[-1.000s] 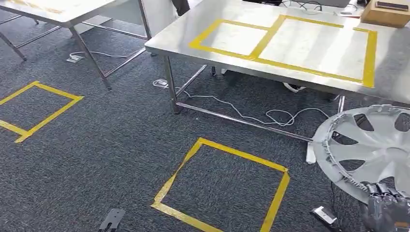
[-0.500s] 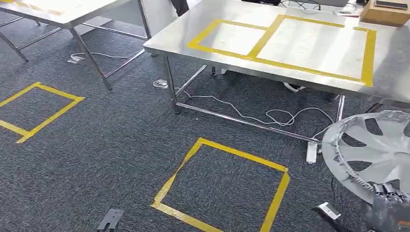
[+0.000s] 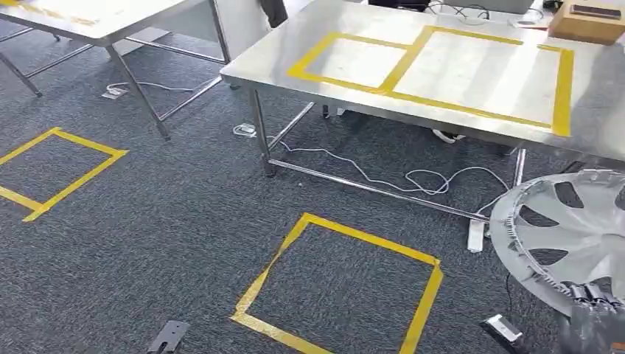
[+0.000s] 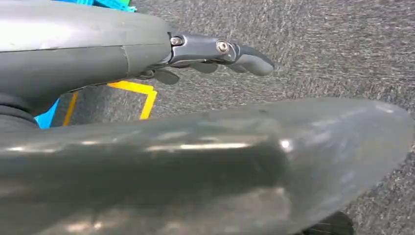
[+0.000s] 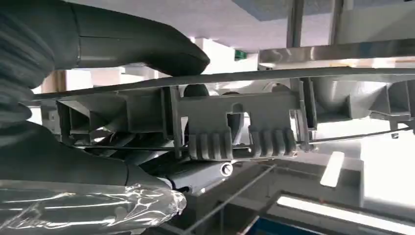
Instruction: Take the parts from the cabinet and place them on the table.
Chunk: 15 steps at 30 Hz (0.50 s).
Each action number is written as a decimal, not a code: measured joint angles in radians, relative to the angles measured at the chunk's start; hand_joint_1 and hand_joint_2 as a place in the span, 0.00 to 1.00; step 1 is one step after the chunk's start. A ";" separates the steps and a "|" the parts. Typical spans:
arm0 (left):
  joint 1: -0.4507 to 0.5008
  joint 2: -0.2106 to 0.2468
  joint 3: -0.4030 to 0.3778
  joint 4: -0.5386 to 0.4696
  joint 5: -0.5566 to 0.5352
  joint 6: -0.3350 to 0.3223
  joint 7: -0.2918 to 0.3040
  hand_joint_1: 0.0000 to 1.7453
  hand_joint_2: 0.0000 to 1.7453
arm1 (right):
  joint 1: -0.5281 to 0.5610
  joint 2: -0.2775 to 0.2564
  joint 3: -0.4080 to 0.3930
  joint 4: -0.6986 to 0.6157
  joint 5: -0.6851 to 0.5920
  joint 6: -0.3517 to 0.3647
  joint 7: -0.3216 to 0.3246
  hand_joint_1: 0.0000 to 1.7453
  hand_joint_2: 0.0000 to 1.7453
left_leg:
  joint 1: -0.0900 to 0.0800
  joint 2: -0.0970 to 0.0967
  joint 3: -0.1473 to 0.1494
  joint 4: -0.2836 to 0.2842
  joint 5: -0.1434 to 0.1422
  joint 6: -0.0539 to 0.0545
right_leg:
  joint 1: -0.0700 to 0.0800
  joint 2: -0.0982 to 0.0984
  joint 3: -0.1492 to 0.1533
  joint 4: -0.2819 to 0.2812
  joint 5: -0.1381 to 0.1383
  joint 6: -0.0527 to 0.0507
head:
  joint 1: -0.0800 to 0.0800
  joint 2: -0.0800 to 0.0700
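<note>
R hand [image 3: 593,313] gripping hubcap [image 3: 564,228] rim, nr table [image 3: 295,66]

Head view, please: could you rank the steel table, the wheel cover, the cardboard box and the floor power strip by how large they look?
1. Steel table, by far the largest.
2. Wheel cover, partly cut off at the frame edge and nearest the camera, so flattered.
3. Cardboard box, cropped at the top edge.
4. Power strip, smallest.

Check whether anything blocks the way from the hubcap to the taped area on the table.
Nothing visible does. The right hand holds the hubcap below the table edge; the taped rectangles lie bare.
</note>
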State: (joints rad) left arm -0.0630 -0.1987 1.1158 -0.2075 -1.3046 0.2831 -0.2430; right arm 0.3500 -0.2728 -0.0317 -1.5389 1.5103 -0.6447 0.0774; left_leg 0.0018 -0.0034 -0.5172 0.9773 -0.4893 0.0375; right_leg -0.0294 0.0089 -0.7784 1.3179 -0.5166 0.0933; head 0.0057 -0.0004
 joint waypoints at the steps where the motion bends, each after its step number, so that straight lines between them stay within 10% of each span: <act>1: 0.002 0.000 0.000 0.000 0.000 0.000 0.000 0.00 0.00 | 0.005 0.001 -0.001 0.000 0.000 0.000 0.000 1.00 1.00 | 0.004 0.000 0.013 0.000 -0.009 -0.005 | -0.003 -0.002 0.019 -0.050 0.033 0.005 | 0.000 0.000; 4: 0.006 0.003 0.002 0.000 0.000 0.001 0.001 0.00 0.00 | 0.010 0.005 -0.002 0.000 0.001 0.000 0.000 1.00 1.00 | 0.010 0.003 0.051 0.004 -0.035 -0.036 | -0.023 -0.019 0.115 -0.285 0.153 0.030 | 0.003 0.000; 6: 0.004 0.005 0.002 0.000 0.000 0.011 0.011 0.00 0.00 | 0.005 0.010 -0.001 -0.001 0.001 0.001 -0.001 1.00 1.00 | 0.008 0.002 0.052 0.011 -0.046 -0.052 | -0.012 -0.006 0.122 -0.278 0.121 -0.013 | 0.001 0.000; 8: 0.002 0.003 0.002 0.000 0.000 0.024 0.021 0.00 0.00 | 0.010 0.010 -0.004 -0.003 0.001 0.002 -0.001 1.00 1.00 | 0.012 0.002 0.056 0.011 -0.036 -0.064 | -0.007 -0.003 0.121 -0.270 0.114 -0.024 | 0.000 0.000; 11: -0.005 0.002 0.002 0.000 -0.002 0.032 0.022 0.00 0.00 | 0.017 0.012 -0.010 -0.005 0.001 0.002 0.002 1.00 1.00 | 0.015 0.003 -0.065 0.188 0.007 -0.079 | -0.009 -0.003 0.142 -0.288 0.104 -0.040 | 0.000 0.000; 15: -0.002 0.000 0.002 0.000 -0.002 0.036 0.025 0.00 0.00 | 0.019 0.016 -0.010 -0.005 0.002 0.003 -0.001 1.00 1.00 | 0.013 0.002 -0.200 0.323 -0.122 -0.077 | 0.001 0.006 0.172 -0.292 0.080 -0.061 | -0.001 0.000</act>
State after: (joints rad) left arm -0.0647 -0.1992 1.1181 -0.2075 -1.3066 0.3193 -0.2182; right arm 0.3690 -0.2571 -0.0420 -1.5442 1.5118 -0.6416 0.0763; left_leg 0.0152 -0.0009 -0.7168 1.3001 -0.6109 -0.0393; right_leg -0.0280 0.0150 -0.6068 1.0255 -0.4366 0.0322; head 0.0050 -0.0004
